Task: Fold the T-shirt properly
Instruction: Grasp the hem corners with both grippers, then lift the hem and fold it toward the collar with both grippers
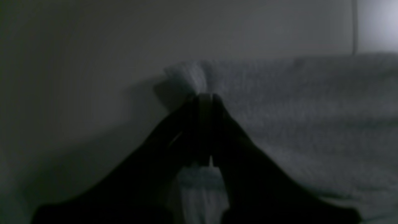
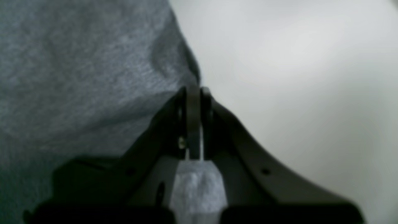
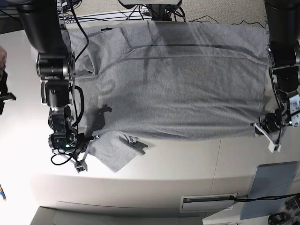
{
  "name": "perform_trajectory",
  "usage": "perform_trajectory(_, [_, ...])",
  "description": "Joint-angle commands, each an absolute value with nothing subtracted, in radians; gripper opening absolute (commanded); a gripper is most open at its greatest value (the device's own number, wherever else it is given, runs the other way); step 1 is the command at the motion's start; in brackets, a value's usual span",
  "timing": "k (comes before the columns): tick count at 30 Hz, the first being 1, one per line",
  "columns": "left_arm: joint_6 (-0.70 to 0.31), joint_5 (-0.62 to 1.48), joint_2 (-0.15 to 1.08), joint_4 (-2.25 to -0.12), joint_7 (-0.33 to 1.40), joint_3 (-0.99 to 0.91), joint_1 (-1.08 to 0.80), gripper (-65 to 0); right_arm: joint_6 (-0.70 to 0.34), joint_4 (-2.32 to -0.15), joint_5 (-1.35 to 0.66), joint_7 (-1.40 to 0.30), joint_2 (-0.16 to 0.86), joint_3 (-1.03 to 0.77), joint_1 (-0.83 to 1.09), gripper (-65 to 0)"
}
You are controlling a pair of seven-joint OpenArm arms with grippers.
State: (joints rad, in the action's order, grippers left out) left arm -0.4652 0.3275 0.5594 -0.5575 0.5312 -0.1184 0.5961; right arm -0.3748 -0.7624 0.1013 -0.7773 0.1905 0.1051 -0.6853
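The heather-grey T-shirt (image 3: 178,79) lies spread flat across the white table (image 3: 187,164), with one short sleeve (image 3: 112,152) sticking out toward the front left. My right gripper (image 3: 89,139) is shut on that sleeve's edge; in the right wrist view its fingers (image 2: 193,90) pinch the grey cloth (image 2: 77,68), and a wad of it bunches behind them. At the shirt's front right corner my left gripper (image 3: 259,127) is shut on the cloth. The dark left wrist view shows those fingertips (image 1: 205,96) closed over a fold of the T-shirt (image 1: 311,118). No lettering shows.
Cables (image 3: 140,11) run along the table's back edge behind the shirt. A flat grey panel (image 3: 272,187) lies at the front right corner, and a slotted white fitting (image 3: 208,202) sits on the front edge.
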Motion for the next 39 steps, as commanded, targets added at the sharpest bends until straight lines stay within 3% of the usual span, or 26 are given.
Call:
perform_trajectory(1, [-0.469,0.346,0.58,-0.588,0.516,-0.121,0.628,-65.0,-0.366,-0.834,0.101,-0.774,0.204,0.103,-0.702,-65.0])
perform_trajectory(8, [-0.469,0.421,0.585,-0.727,0.517,-0.121,0.589,-65.0,-0.33,-1.18,0.045,-0.861,0.258,0.103,-0.554,-65.0])
perform_trajectory(18, [-0.419,0.569,0.61,-1.087,0.558,-0.121,0.295,-65.0,-0.284,-1.447,-0.012,-0.939,0.361,0.1,-0.347,-65.0])
perform_trajectory(28, [-0.386,0.586,0.597,-1.317,0.557,-0.237,0.075,-65.0,-0.274,-1.762,-0.011,-0.938,0.365,-0.046,-0.041,-65.0])
perform_trajectory(34, [-0.494,0.669,0.576,-1.434,0.589,-0.409,-0.024,-65.0,-0.27,-1.909,-0.007,-0.944,0.365,-0.062,0.091,-65.0])
perform_trajectory(39, [-0.495,0.693,0.577,-1.473,0.613,-0.445,-0.105,-65.0,-0.235,-2.015,0.047,-0.968,0.365,-0.062,0.185,-65.0])
